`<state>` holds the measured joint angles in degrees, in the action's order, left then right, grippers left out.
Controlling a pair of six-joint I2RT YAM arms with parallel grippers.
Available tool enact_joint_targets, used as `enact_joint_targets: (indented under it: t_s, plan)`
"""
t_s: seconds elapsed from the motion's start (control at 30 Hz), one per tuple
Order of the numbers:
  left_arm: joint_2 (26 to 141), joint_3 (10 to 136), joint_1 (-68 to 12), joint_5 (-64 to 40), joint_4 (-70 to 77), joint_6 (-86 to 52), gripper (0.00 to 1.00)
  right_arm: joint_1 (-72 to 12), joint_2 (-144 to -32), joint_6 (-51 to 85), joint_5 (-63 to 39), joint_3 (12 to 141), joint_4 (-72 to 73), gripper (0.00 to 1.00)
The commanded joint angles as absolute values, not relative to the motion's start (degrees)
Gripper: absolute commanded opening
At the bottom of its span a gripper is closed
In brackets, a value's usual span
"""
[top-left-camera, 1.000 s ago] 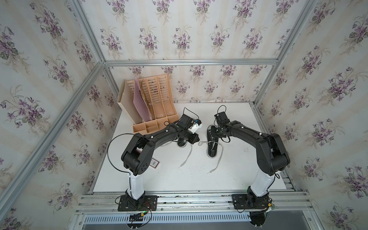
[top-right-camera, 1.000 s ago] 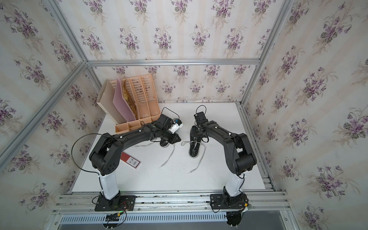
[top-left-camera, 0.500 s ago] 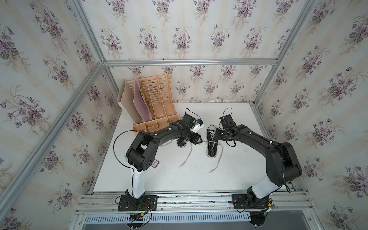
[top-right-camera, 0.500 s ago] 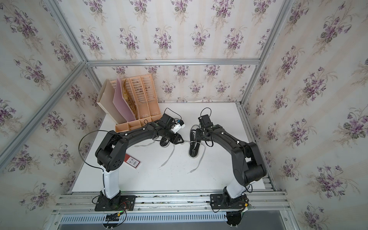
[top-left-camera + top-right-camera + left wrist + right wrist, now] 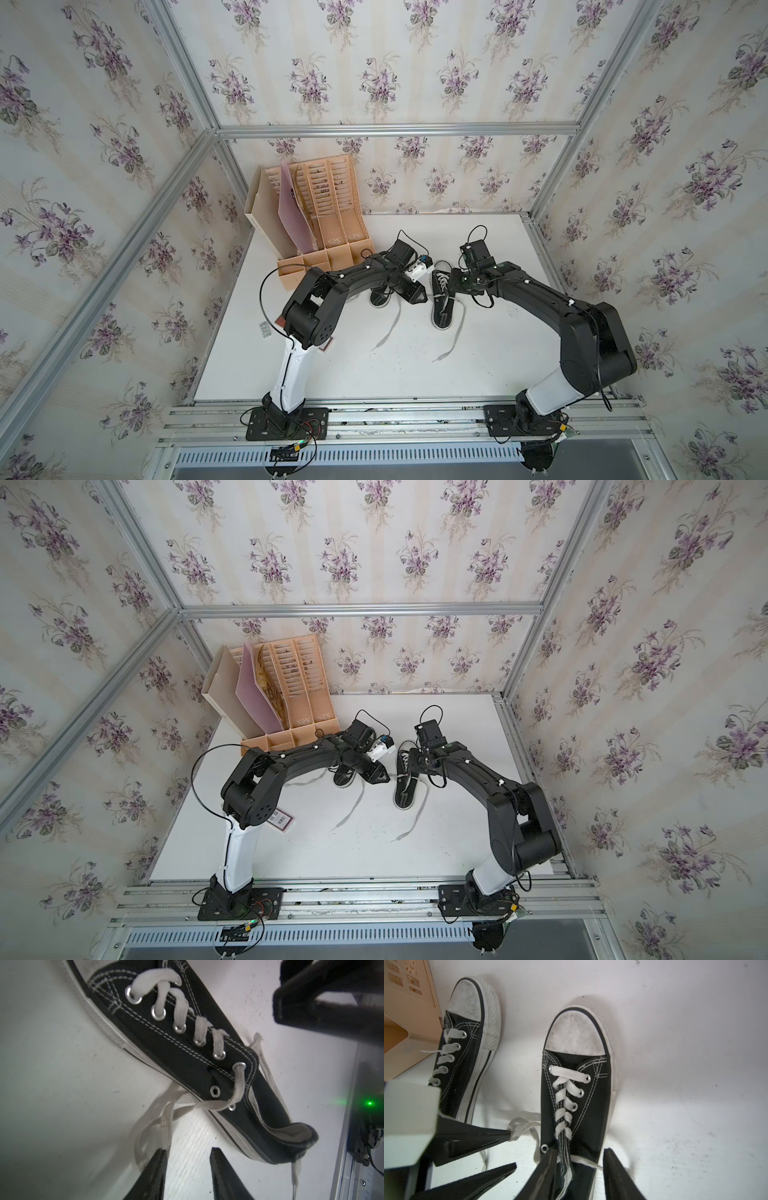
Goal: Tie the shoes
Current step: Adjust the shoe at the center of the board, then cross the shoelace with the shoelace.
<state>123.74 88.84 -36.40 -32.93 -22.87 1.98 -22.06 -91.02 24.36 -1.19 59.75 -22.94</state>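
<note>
In both top views the shoes sit side by side mid-table with their toes toward the back wall. The shoe by the rack [image 5: 380, 296] is half under my left arm and the second shoe [image 5: 441, 301] is under my right. Two loose laces [image 5: 386, 328] trail toward me across the table [image 5: 415, 382]. I see no knot or bow anywhere, so I judge the tying barely begun, with both shoes left to do. Against a second ago, the shoes and trailing laces lie where they did, and my grippers have only shifted a little to the right and back toward me. From the left wrist, the left gripper [image 5: 187, 1152] has its jaws apart over bare table beside the second shoe. One finger [image 5: 158, 1167] touches a lace, but nothing is clamped. From the right wrist, the right gripper [image 5: 579, 1153] also stands apart, astride that shoe's tongue. A strand crosses between the fingers but is not pinched.
</note>
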Motion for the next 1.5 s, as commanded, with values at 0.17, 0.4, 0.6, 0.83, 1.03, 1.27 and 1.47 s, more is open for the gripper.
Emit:
enact_joint_targets:
  t_s: [0.17,0.4,0.6,0.83,1.03,1.27,1.47]
  plan:
    - [125.68,89.67,-36.71,-31.05,-23.12,2.9,0.34,-22.0,-90.5,25.48,-1.02,59.78,-22.41,0.4]
    - [125.55,89.82,-36.81,-27.03,-21.93,2.42,0.39,-22.01,-90.47,25.59,-1.32,59.79,-22.2,0.4]
    - [125.07,89.63,-36.82,-26.46,-20.98,2.24,0.4,-22.05,-90.64,25.53,-1.41,59.81,-21.97,0.39]
    - [125.65,90.19,-36.83,-26.81,-21.09,2.08,0.27,-22.01,-90.79,25.64,-1.56,59.89,-21.64,0.39]
    - [120.74,87.79,-36.69,-27.31,-20.48,2.54,0.12,-19.74,-88.59,26.77,-7.78,57.03,-16.79,0.38]
    - [115.89,86.15,-36.47,-28.67,-20.22,1.23,0.08,-18.36,-87.6,25.23,-13.36,54.05,-12.51,0.37]
    - [118.99,87.4,-36.47,-28.45,-21.02,1.83,0.32,-18.37,-88.95,25.21,-12.27,54.24,-13.71,0.41]
